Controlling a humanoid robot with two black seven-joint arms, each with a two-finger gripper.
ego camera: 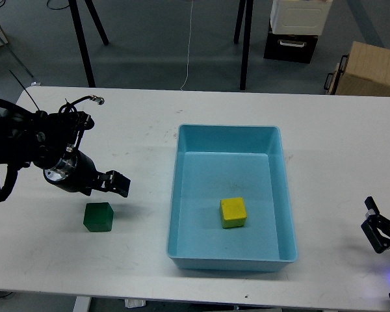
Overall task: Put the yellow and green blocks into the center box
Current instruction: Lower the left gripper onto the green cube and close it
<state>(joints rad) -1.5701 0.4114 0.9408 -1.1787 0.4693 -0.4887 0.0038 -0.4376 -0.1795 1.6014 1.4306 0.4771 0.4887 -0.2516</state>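
The left gripper [120, 184] is hovering just left of the tray [181, 195], its fingers wide open and holding nothing. It is sitting just above the green block [98, 217], probably lining up a grasp. That block is lying on the table left of the tray. The yellow block [233, 212] is already lying inside the tray. The right gripper [372, 218] is idling far right of the tray; I cannot tell its opening.

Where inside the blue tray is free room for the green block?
The light-blue tray floor is bare behind and left of the yellow block. The green block sits on the table, below the left gripper.
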